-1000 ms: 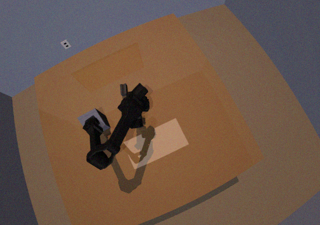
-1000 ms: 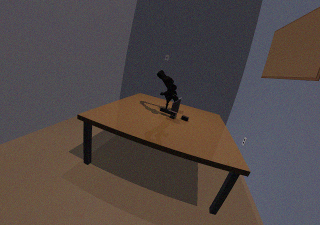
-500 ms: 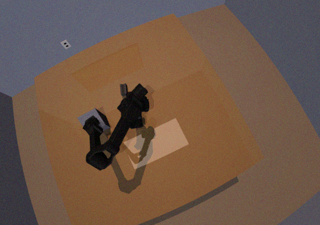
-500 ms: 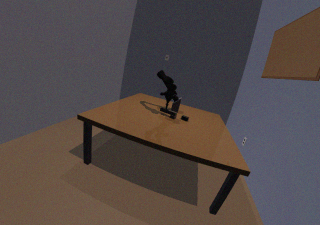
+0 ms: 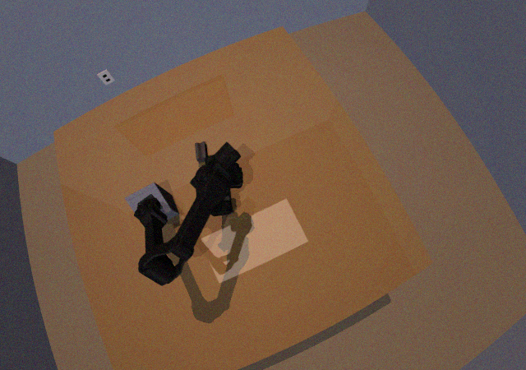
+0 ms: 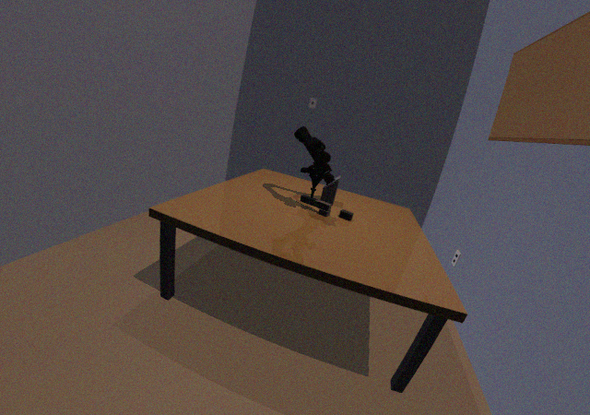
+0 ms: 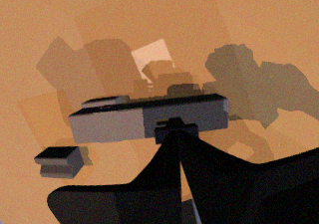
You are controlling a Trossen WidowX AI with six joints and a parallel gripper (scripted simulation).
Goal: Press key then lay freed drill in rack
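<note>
My gripper [image 6: 312, 195] [image 7: 175, 135] is shut and empty, pointing down. Its tips are at a small dark block [image 7: 161, 134], which looks like the key, on the near side of a long grey bar [image 7: 185, 118] [image 6: 310, 201]. Whether they touch it I cannot tell. The bar has a lighter left part and a darker right part; which part is the drill I cannot tell. A small grey block with a dark top [image 7: 57, 169] [image 6: 346, 215] [image 5: 200, 151] stands apart, perhaps part of the rack. Another small grey piece [image 7: 102, 103] shows behind the bar. The arm hides most of the bar in the top view.
A grey box with a pale top [image 5: 136, 198] [image 6: 328, 195] stands by the arm's base. The wooden table [image 5: 339, 213] [image 6: 381, 253] carries arm shadows and a bright light patch [image 5: 276, 225]. A wooden panel [image 6: 548, 87] hangs at the upper right in the exterior view.
</note>
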